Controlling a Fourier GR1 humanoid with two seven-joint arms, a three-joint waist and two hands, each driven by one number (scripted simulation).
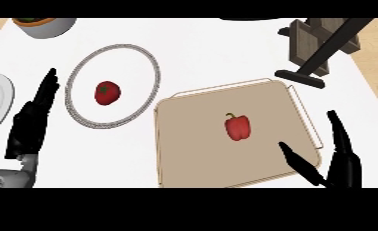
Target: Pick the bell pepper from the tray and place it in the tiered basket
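Red bell pepper (237,127) lies mid-way on the square beige tray (192,147). Right robot hand (343,169), fingers straight and empty, sits at the pepper's 4 o'clock; left robot hand (26,125) rests open at 9 o'clock. A sideways nudge before closing could roll the pepper away.

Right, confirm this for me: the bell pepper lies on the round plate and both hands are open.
One thing is wrong: the head view shows the bell pepper lying on the tray, not the round plate. The left hand and right hand are both open.
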